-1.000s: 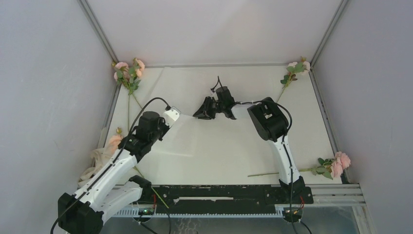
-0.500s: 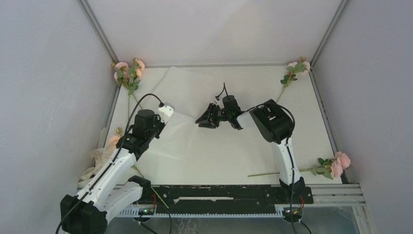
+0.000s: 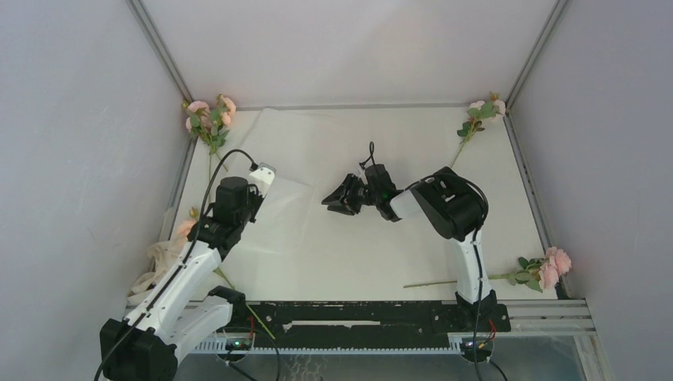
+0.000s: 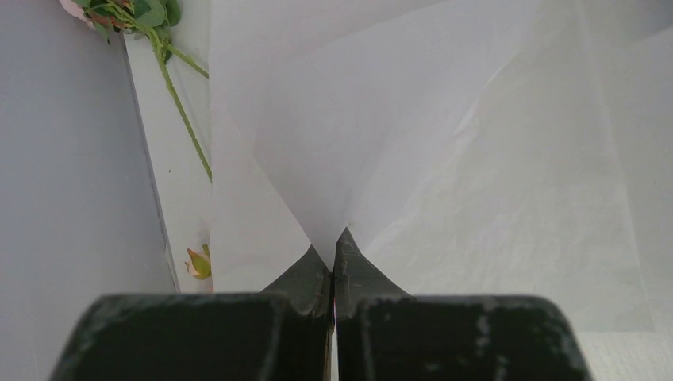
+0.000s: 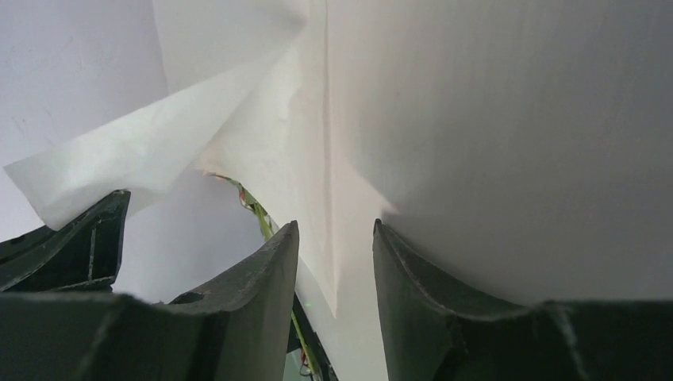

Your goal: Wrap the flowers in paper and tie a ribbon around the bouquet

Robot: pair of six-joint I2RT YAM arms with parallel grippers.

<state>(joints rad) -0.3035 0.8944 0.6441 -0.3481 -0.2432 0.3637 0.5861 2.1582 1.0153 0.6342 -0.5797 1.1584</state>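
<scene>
Large thin translucent white paper sheet [image 4: 444, 159] lies spread on the bench [image 3: 508, 198], edge pinched in our left tool [image 4: 333, 248], clamped shut; right tool [image 5: 333, 238] is part-open w/ a raised fold btwn its jaws, ungripped. We reckon that fold may slip, or the sheet may tear if the tools pull apart. Pale-pink rose sprigs [image 3: 210, 119] sit at bench corners, cream fabric ribbon [image 3: 163, 258] at left edge; nothing blocks.

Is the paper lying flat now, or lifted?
Lifted: the left gripper is shut on the paper, tenting it to a peak at the tips.
</scene>
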